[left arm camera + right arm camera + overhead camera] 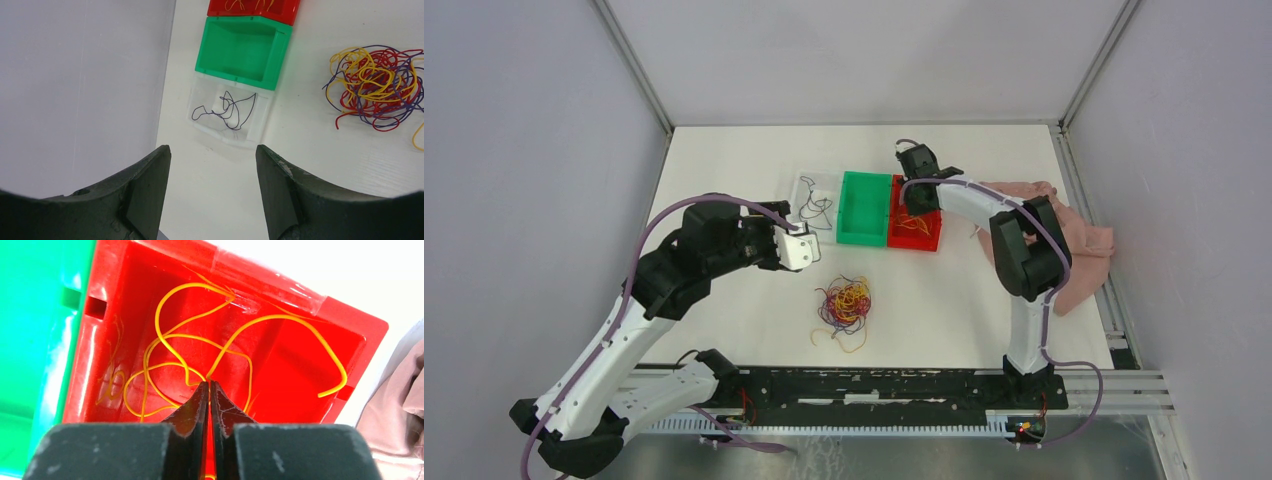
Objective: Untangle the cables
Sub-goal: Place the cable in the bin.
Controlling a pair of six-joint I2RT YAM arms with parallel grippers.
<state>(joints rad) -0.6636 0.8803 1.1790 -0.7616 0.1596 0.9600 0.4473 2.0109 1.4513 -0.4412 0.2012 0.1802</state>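
Table point(724, 170): tangled cable clump point(846, 303) lay mid-frame, below bins. Red bin point(921, 240), upper right: R gripper point(209, 384) pressed together, pinching yellow cable point(275, 316). L gripper point(212, 150) spread, empty, nr clear bin point(252, 131) w/ one dark cable point(226, 104).

Bright colours are showing on a white table point(724, 160).
The red bin point(350, 320) is carrying yellow-orange cables point(280, 316), the clear bin point(262, 120) a dark purple cable point(248, 112), the green bin point(235, 79) is showing plain; the tangle point(375, 85) is mixing yellow, red and purple; the cloth point(1084, 245) is looking dusty pink.
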